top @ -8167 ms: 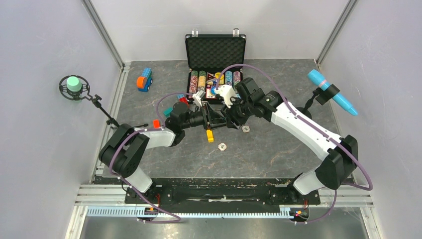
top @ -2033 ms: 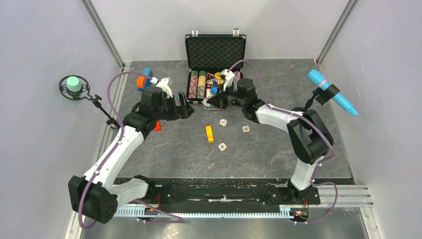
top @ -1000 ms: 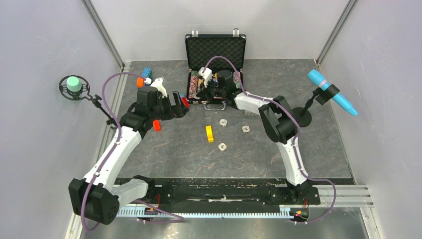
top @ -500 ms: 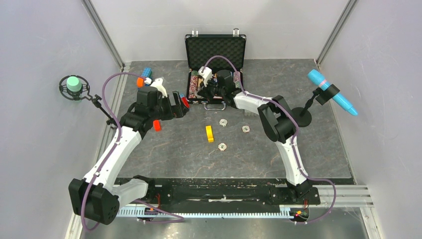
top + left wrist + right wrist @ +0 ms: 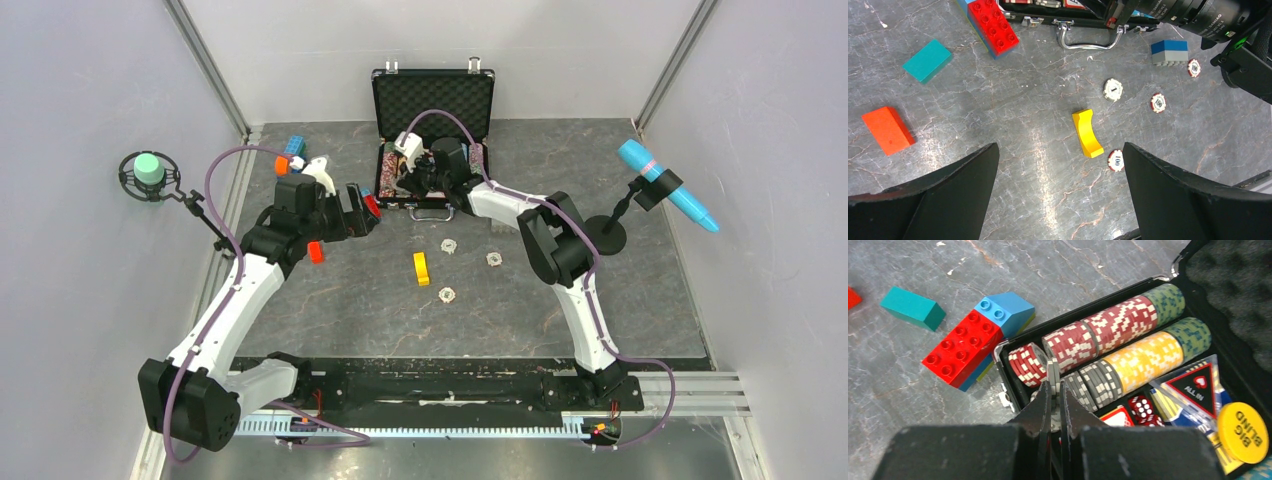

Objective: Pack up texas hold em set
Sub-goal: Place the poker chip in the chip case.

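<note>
Four loose chips (image 5: 1112,90) lie on the table in front of the briefcase (image 5: 433,100). We count them in the left wrist view: two sit right of the yellow block (image 5: 1087,134), one is at its lower end, and one is just beside a blue-and-grey brick (image 5: 1169,51).

The briefcase is open at the far side of the table, with its foam lid upright and its silver handle (image 5: 1088,42) facing the arms. The chip rows (image 5: 1108,325) are seated inside: red-white, green, yellow and grey. Red dice (image 5: 1142,407) and a yellow BIG BLIND button (image 5: 1242,432) sit in the next compartment.

Right gripper (image 5: 1054,385) is over the case's left end. Its jaws are clenched on a pale-edged chip (image 5: 1054,367) held on edge, just left of the grey row. We can't tell whether that chip touches the stack.

Left gripper (image 5: 1060,150) is released, jaws spread wide. It hovers above the table front-left of the case.

A red brick (image 5: 960,355) lies on a blue one, just beside the case's left corner. A teal block (image 5: 927,61) and an orange block (image 5: 888,130) lie further left, well apart from each other.
</note>
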You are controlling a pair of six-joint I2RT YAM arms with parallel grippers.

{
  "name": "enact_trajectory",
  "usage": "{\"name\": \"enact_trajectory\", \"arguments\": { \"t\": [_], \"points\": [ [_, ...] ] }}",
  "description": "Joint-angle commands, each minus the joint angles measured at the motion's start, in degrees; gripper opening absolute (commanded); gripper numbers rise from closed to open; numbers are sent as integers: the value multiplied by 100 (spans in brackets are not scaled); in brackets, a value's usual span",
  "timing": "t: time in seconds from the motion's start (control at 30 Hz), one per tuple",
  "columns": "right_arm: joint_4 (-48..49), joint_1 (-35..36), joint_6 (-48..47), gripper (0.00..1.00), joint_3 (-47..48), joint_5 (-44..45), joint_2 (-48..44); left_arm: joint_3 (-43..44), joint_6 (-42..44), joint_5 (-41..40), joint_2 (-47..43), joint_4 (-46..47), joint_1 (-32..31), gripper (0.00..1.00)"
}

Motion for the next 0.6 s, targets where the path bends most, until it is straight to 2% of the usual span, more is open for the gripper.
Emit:
{"name": "enact_trajectory", "arguments": {
  "t": [0.0,0.43,0.57],
  "points": [
    [-229,-23,-520,0,265,518,102,-9,350,42,-110,145,50,100],
    [-436,-20,-1059,0,257,888,39,-18,341,67,-101,149,68,100],
    [-104,-20,-1071,0,-24,855,-187,-18,343,63,-92,154,76,100]
  ]
}}
